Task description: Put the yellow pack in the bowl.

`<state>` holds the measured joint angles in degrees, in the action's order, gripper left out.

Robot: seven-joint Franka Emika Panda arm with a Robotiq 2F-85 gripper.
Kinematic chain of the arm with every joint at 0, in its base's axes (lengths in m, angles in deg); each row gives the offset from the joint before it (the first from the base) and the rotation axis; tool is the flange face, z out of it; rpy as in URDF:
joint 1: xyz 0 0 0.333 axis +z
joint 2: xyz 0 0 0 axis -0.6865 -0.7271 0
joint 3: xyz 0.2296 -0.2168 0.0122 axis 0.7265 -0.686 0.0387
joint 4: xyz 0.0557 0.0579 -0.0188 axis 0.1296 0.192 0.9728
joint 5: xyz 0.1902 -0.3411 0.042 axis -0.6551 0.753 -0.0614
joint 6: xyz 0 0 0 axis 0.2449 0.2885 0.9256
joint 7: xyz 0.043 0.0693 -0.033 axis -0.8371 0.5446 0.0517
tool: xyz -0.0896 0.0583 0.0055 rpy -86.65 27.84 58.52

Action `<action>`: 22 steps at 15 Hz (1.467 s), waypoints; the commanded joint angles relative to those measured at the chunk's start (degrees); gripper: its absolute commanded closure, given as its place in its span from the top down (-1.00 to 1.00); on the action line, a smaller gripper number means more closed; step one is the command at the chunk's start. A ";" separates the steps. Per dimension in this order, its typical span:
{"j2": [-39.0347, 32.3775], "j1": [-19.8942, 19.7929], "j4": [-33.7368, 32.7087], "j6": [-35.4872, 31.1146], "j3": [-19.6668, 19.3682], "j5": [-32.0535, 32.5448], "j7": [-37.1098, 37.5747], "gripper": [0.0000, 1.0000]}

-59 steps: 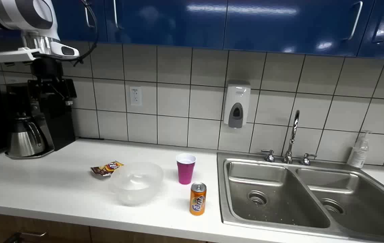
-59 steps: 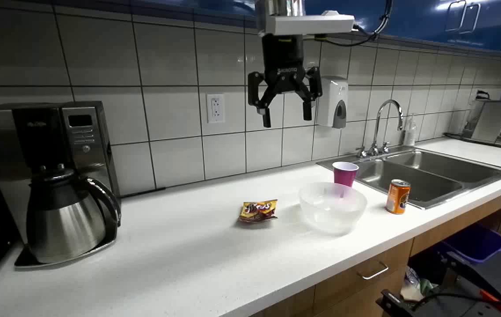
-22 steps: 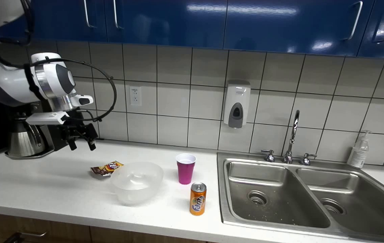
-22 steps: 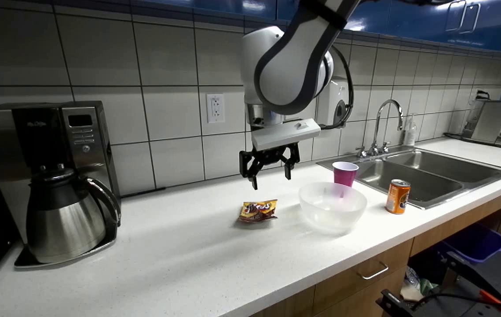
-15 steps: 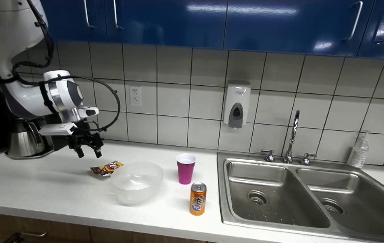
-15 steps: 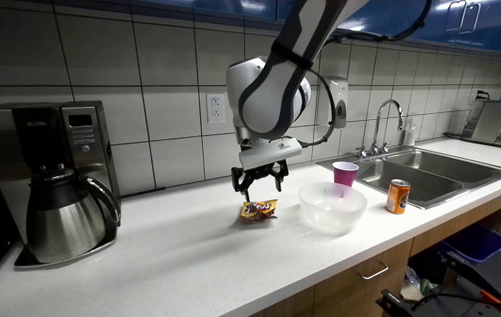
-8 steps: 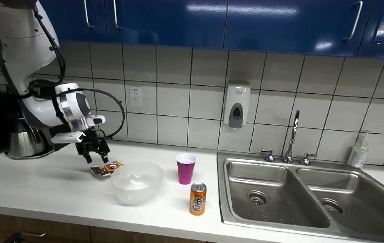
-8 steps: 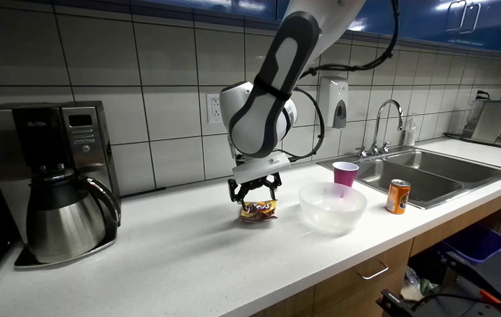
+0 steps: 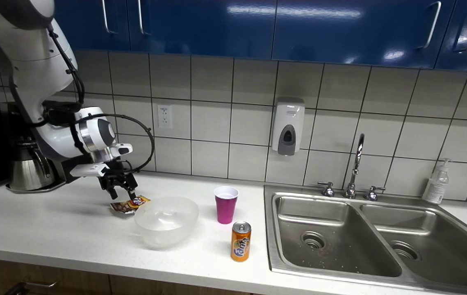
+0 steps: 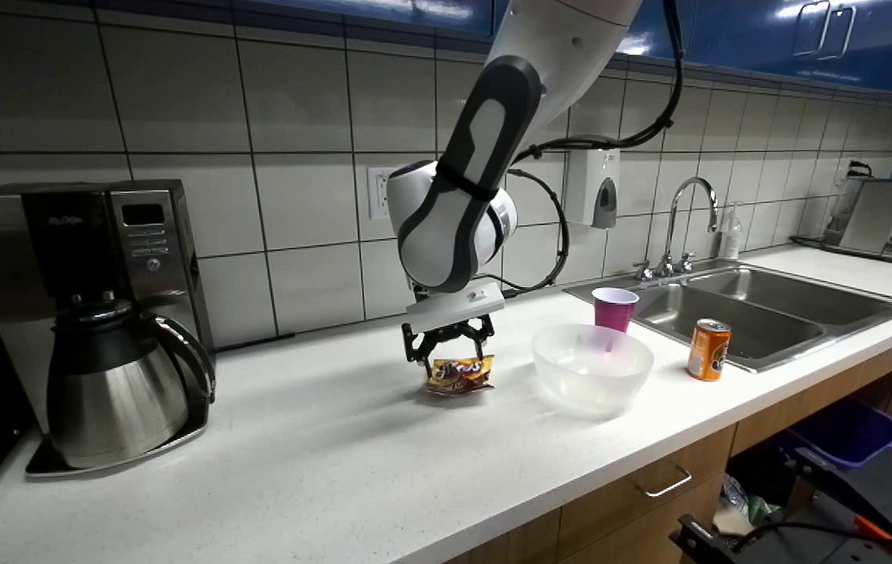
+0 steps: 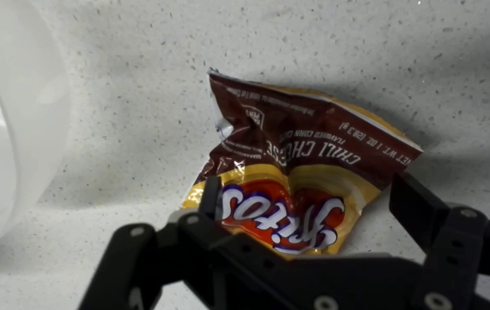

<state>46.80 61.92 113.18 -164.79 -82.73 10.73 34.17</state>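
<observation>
Spanning the yellow pack, the gripper stands spread, bare counter separating pack edge from bowl.

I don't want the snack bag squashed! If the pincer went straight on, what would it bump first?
Most likely the yellow pack: the open pincer points down over it. Depth is unclear: they may be touching, or it might straddle the pack and meet the white counter.
</observation>
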 commanded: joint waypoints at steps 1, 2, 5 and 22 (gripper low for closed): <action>-1.80 0.69 -2.11 1.01 -1.38 -1.94 -0.86 1.00; -2.07 0.54 -2.17 0.90 -1.44 -2.27 -1.04 1.00; -2.61 0.51 -2.42 0.85 -1.90 -2.81 -1.15 1.00; -1.45 0.42 -1.88 -0.08 -3.13 -3.53 -1.16 -1.00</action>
<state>44.28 61.93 111.08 -164.88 -85.17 8.25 34.09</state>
